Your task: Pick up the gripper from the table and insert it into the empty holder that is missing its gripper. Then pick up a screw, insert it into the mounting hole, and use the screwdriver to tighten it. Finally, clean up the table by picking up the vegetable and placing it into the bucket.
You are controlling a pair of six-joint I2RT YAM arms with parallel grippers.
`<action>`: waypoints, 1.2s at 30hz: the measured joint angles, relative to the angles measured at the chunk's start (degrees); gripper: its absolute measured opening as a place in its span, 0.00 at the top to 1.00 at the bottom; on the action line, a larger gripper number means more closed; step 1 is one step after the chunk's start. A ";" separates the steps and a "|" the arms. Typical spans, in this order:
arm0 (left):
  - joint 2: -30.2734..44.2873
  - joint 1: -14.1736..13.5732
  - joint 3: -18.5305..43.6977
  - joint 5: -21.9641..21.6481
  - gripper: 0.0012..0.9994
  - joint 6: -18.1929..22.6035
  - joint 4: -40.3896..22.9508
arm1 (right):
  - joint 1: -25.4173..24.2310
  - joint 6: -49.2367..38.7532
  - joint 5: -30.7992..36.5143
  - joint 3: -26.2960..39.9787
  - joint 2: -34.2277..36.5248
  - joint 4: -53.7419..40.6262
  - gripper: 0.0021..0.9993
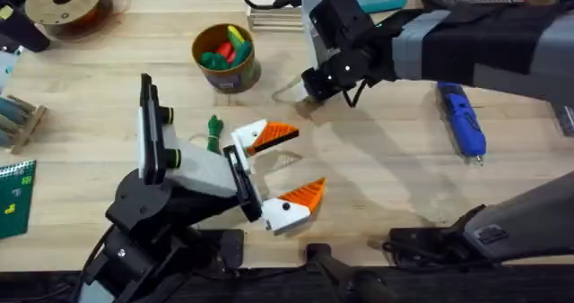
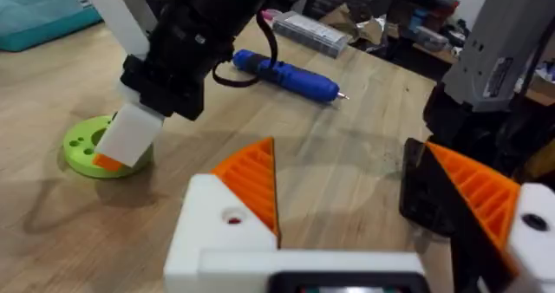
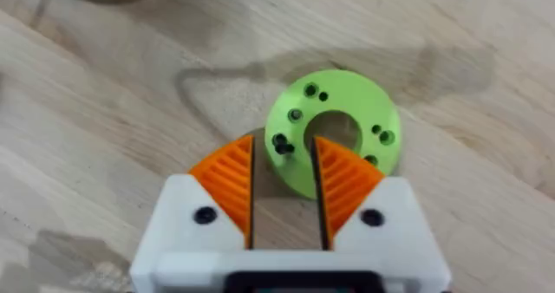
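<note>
Both jaws stand apart: left gripper [image 1: 285, 170] wide and holding nothing, right gripper [image 3: 283, 176] narrow over the green ring [image 3: 333, 128]. At 10 o'clock from the left gripper lies the vegetable [image 1: 213, 129]. Farther, at 11 o'clock, stands the bucket [image 1: 226, 59]. Far right lies the screwdriver [image 1: 461, 120].

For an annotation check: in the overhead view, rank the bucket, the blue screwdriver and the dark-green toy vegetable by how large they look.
1. Bucket, the widest outline, holding red, yellow and green toy vegetables.
2. Screwdriver, long but slim.
3. Dark-green vegetable, clearly smallest, partly hidden behind the left gripper.
</note>
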 joint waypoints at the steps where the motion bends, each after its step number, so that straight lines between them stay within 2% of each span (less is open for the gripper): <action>1: -0.02 0.00 0.00 -0.02 0.01 0.00 0.00 | -0.02 0.00 0.16 0.00 -0.02 0.21 0.64; 4: -0.02 0.00 0.00 0.00 0.01 0.00 0.00 | 0.00 -0.02 0.37 0.00 -0.02 0.57 0.70; 10: -0.02 0.00 0.00 -0.02 0.01 0.00 0.00 | 0.00 -0.22 0.52 0.00 0.00 0.55 0.90; 16: -0.02 0.00 0.00 0.00 0.01 0.00 0.00 | 0.00 -0.39 0.52 0.00 0.00 0.55 0.90; 23: -0.02 0.00 0.00 0.00 0.01 0.00 0.00 | 0.00 -0.42 0.52 0.00 0.00 0.55 0.79; 36: -0.02 0.00 0.00 0.00 0.01 0.00 0.00 | 0.00 -0.44 0.52 0.02 0.97 0.40 0.80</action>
